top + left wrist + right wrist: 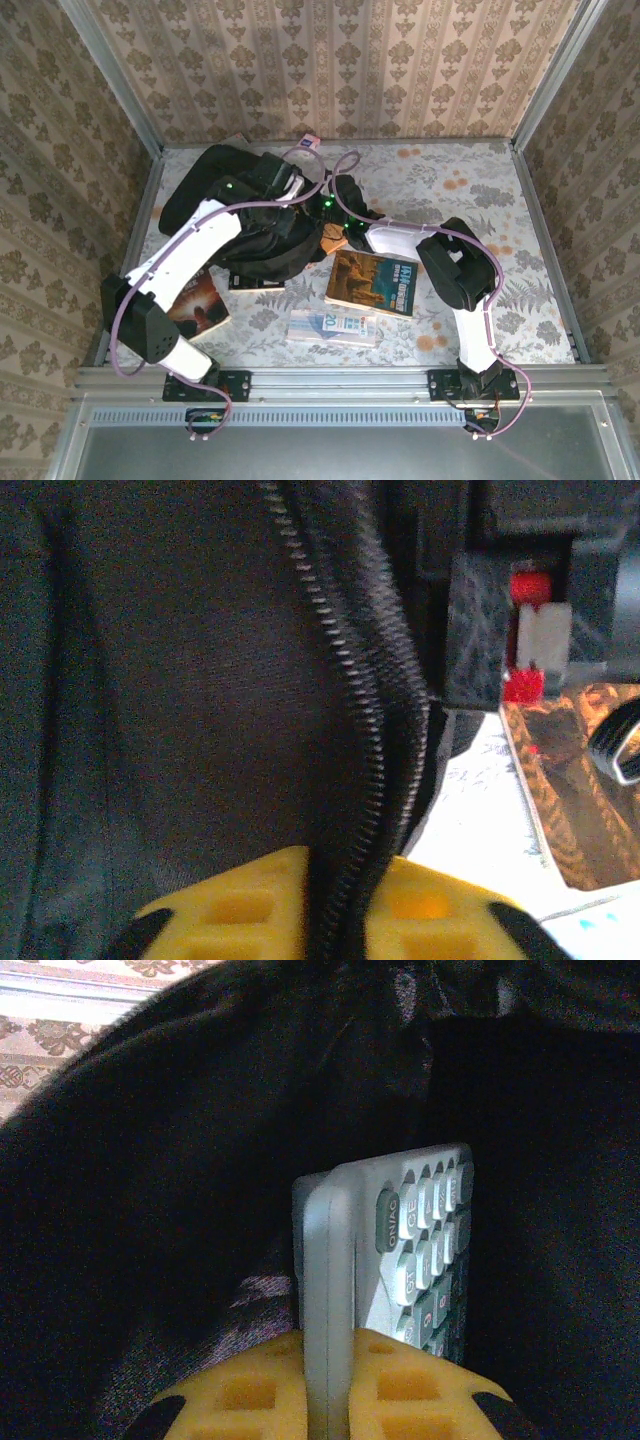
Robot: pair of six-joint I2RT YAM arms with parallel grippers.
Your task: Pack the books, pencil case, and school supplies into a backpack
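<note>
Top view: floral-patterned table boxed by wallpapered walls, black backpack far-left, brown-and-teal book flat beside it; left wrist: left gripper pinched tight on the backpack's zip; right wrist: right gripper clamping a grey calculator inside the backpack.

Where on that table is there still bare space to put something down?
The far right of the table, between the backpack and the right wall, is bare. So is the near right corner, beyond the right arm. It's crowded in the middle and left: backpack, both arms, the brown-and-teal book and the dark book.
</note>
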